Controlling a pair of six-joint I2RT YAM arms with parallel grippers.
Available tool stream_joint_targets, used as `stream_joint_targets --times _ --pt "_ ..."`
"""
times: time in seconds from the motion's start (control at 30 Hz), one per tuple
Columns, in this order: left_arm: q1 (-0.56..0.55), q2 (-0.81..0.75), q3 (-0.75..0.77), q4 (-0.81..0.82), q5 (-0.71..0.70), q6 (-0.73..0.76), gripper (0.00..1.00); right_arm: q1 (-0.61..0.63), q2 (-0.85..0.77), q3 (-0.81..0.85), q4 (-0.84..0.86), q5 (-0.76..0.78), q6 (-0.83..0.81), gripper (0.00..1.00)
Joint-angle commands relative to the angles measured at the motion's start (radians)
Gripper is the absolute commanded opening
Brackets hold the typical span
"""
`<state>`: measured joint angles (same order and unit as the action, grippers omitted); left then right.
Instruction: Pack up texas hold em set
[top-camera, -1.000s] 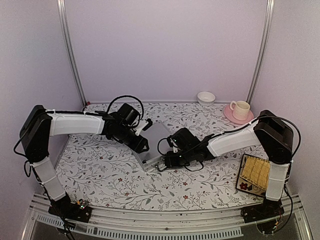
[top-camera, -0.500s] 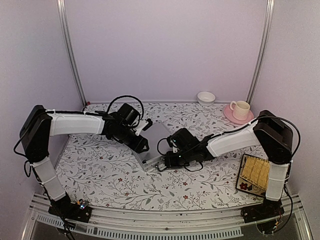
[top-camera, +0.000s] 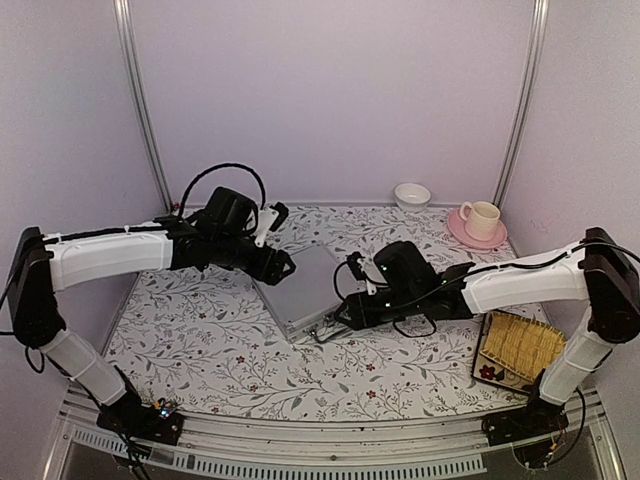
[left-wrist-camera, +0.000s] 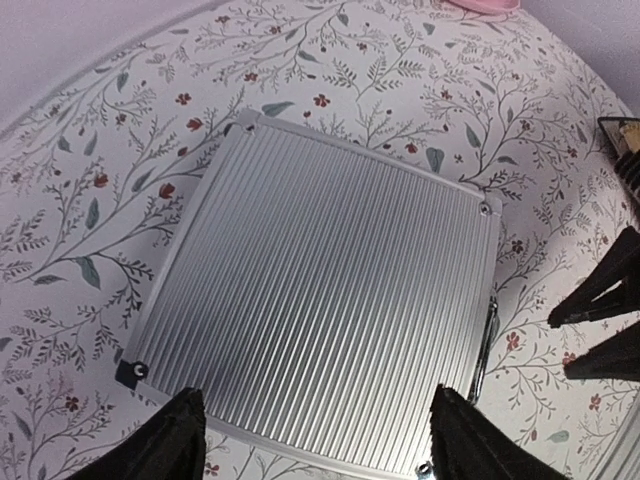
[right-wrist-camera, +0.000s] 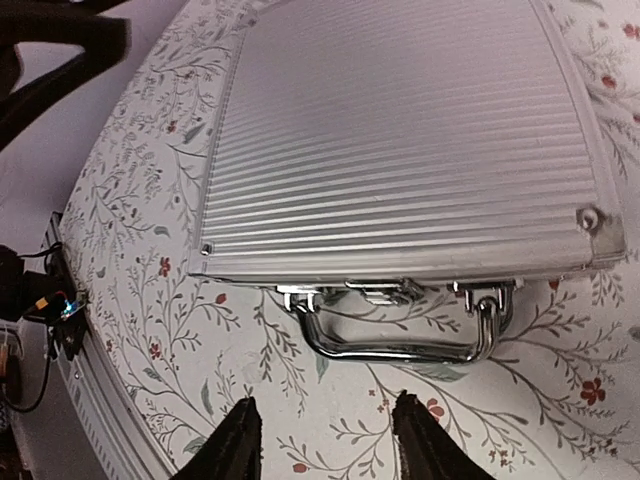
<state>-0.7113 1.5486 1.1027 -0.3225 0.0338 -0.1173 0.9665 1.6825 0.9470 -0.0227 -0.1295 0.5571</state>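
Note:
The silver ribbed aluminium briefcase of the texas hold em set lies flat and closed in the middle of the floral table. Its chrome handle points toward the right arm, with a latch above it. Chips, cards and dice are hidden. My left gripper hangs open above the case's far left edge, its fingers spread wide over the lid. Just off the handle side, my right gripper is open, fingertips apart over bare cloth with nothing between them.
A cream cup on a pink saucer and a small white bowl stand at the back right. A yellow woven tray lies near the right arm's base. Walls close in the left, back and right.
Both grippers have opened and lifted off the case. The left arm rose over the case; the right arm rose near the handle. The case now lies uncovered.

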Motion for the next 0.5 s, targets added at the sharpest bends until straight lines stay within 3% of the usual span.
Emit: stream_joint_targets --times 0.0,0.07,0.2,0.47 --pt "-0.005 -0.004 0.013 0.095 -0.052 -0.083 0.86 -0.011 -0.112 0.002 0.001 0.029 -0.069 0.62" --pt "-0.001 0.017 0.034 0.137 -0.05 -0.119 0.91 -0.046 -0.126 0.015 0.002 0.029 -0.062 0.74" --pt "0.026 0.083 0.073 0.255 -0.009 -0.177 0.96 -0.138 -0.125 0.03 0.046 -0.001 -0.068 0.82" --pt "0.178 0.201 0.113 0.309 0.015 -0.186 0.97 -0.367 -0.02 0.086 0.099 -0.023 -0.13 0.85"
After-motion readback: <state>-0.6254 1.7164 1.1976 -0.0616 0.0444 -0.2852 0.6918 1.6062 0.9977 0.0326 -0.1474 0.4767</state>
